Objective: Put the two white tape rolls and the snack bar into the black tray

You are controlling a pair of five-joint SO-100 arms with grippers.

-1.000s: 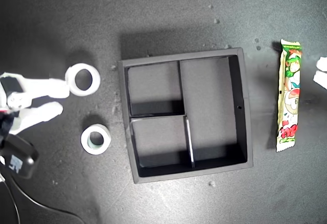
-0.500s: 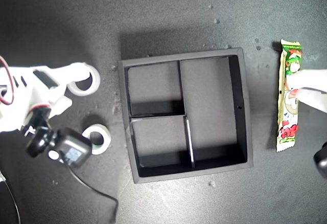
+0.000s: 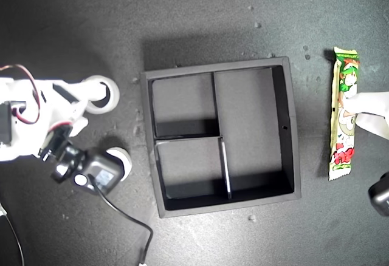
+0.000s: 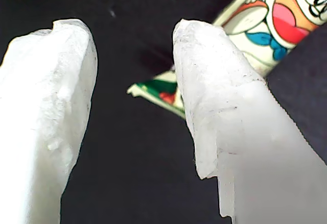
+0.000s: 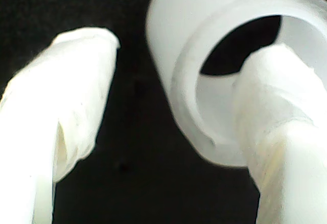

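The larger white tape roll lies flat at the exterior view's left. My second gripper is open around its wall. In the second wrist view one finger sits inside the roll and the other outside it. The smaller roll lies below it, mostly hidden by the arm's camera. The snack bar lies lengthwise at the exterior view's right. My first gripper hovers open over its middle. In the first wrist view one finger overlaps the bar. The black tray holds nothing.
A black cable trails from the second arm's camera toward the exterior view's lower edge. Small white crumbs dot the dark tabletop around the tray. A dark part of the first arm shows at the exterior view's right edge.
The second arm has swung in, one finger now inside the larger roll, and its camera now covers most of the smaller roll. The first gripper came in over the snack bar.
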